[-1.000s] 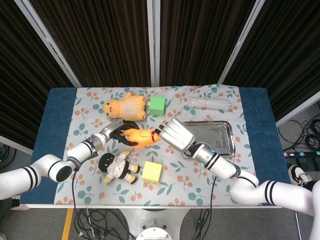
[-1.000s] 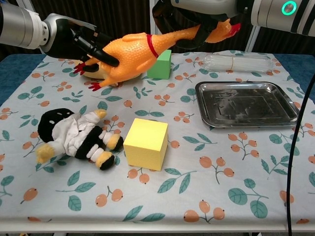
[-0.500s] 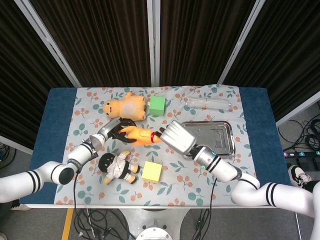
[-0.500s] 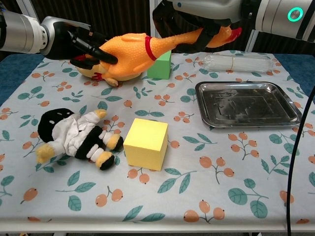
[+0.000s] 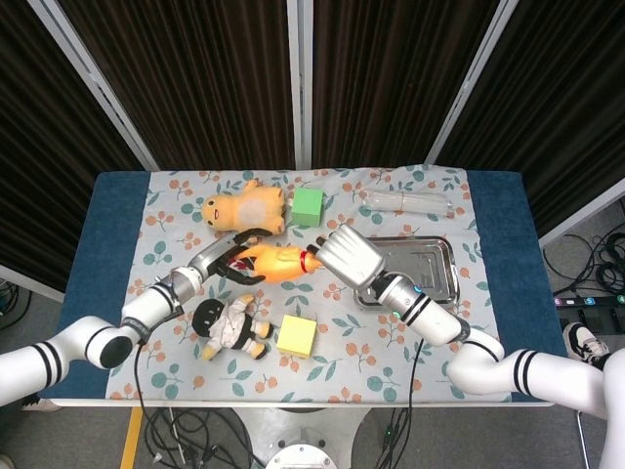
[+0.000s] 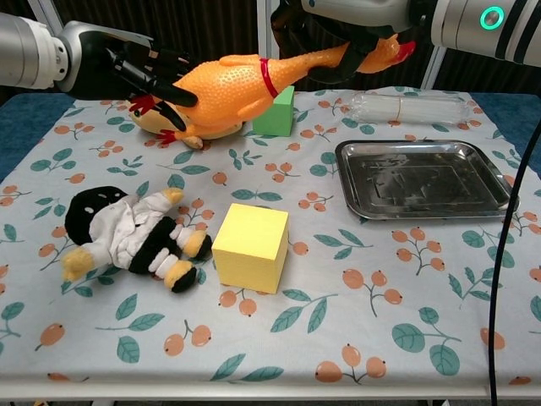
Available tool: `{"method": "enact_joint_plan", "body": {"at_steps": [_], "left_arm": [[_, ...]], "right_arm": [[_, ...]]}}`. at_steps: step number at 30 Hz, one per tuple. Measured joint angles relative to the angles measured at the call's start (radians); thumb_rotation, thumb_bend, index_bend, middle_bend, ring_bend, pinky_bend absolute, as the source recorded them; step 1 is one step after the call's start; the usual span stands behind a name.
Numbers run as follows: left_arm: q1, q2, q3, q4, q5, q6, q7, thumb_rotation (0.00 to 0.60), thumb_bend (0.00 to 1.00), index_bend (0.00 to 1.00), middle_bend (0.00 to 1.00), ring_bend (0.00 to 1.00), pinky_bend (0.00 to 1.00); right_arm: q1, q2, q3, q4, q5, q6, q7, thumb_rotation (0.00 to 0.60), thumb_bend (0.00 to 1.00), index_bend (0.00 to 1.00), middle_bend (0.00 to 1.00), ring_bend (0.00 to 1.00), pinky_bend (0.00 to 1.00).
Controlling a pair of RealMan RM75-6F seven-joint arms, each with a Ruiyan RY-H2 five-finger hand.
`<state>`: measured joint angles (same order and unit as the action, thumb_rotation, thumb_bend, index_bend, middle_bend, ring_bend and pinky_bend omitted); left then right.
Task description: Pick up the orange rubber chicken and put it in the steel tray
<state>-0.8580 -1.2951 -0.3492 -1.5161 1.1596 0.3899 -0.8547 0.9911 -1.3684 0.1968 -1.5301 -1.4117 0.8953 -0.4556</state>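
Note:
The orange rubber chicken [image 5: 271, 262] [image 6: 232, 80] hangs lengthwise in the air above the table's left-middle, head to the right. My right hand [image 5: 350, 259] [image 6: 338, 25] grips its neck near the red head. My left hand [image 5: 227, 256] [image 6: 127, 68] is at the chicken's tail end with its dark fingers spread, touching the rear by the red feet rather than wrapped around it. The steel tray [image 5: 430, 269] [image 6: 423, 182] lies flat on the right of the cloth, holding nothing, to the right of and below the chicken's head.
Below the chicken lie a yellow plush animal [image 5: 244, 212] [image 6: 194, 127] and a green cube [image 5: 308, 206] [image 6: 277, 110]. A black-and-white doll [image 5: 229, 324] [image 6: 127, 233] and a yellow cube [image 5: 296, 335] [image 6: 251, 247] sit nearer the front. A clear plastic tube [image 5: 405, 200] [image 6: 406, 106] lies behind the tray.
The chicken has stayed about where it was, in my right hand. My left hand's fingers have loosened from around the body and now sit spread at its tail.

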Motion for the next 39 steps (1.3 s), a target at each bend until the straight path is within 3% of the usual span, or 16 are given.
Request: {"method": "enact_joint_plan", "body": {"at_steps": [6, 17, 21, 26, 32, 34, 39], "left_arm": [[0.016, -0.003, -0.024, 0.001, 0.097, -0.021, -0.055, 0.600, 0.24, 0.17, 0.12, 0.11, 0.28], [-0.005, -0.004, -0.022, 0.006, 0.166, -0.084, -0.108, 0.600, 0.24, 0.17, 0.12, 0.11, 0.28], [-0.017, -0.008, -0.015, 0.020, 0.173, -0.101, -0.111, 0.600, 0.24, 0.23, 0.19, 0.13, 0.29], [-0.027, -0.023, -0.010, 0.049, 0.136, -0.103, -0.105, 0.600, 0.26, 0.45, 0.42, 0.34, 0.42], [-0.029, -0.038, -0.006, 0.066, 0.068, -0.090, -0.078, 0.600, 0.49, 0.66, 0.73, 0.65, 0.72], [-0.030, -0.044, -0.003, 0.075, 0.051, -0.080, -0.061, 0.600, 0.54, 0.72, 0.79, 0.72, 0.81], [-0.037, -0.061, 0.012, 0.102, -0.006, -0.043, 0.013, 0.600, 0.61, 0.82, 0.90, 0.84, 0.93]], "right_arm": [[0.004, -0.009, -0.001, 0.001, 0.000, 0.001, 0.003, 0.600, 0.36, 0.94, 0.72, 0.70, 0.97], [0.005, -0.015, -0.001, 0.003, 0.002, 0.010, 0.001, 0.600, 0.36, 0.94, 0.73, 0.70, 0.97], [0.005, -0.016, -0.002, 0.000, -0.007, 0.017, 0.012, 0.600, 0.36, 0.94, 0.73, 0.70, 0.97], [0.002, -0.013, -0.007, -0.004, -0.012, 0.020, 0.015, 0.600, 0.36, 0.94, 0.73, 0.70, 0.97], [-0.001, -0.014, -0.009, -0.010, -0.013, 0.023, 0.026, 0.600, 0.36, 0.94, 0.73, 0.70, 0.97], [-0.003, -0.013, -0.010, -0.015, -0.015, 0.026, 0.032, 0.600, 0.36, 0.94, 0.73, 0.70, 0.97], [-0.009, -0.009, -0.013, -0.033, -0.025, 0.038, 0.035, 0.600, 0.36, 0.94, 0.73, 0.70, 0.97]]}}
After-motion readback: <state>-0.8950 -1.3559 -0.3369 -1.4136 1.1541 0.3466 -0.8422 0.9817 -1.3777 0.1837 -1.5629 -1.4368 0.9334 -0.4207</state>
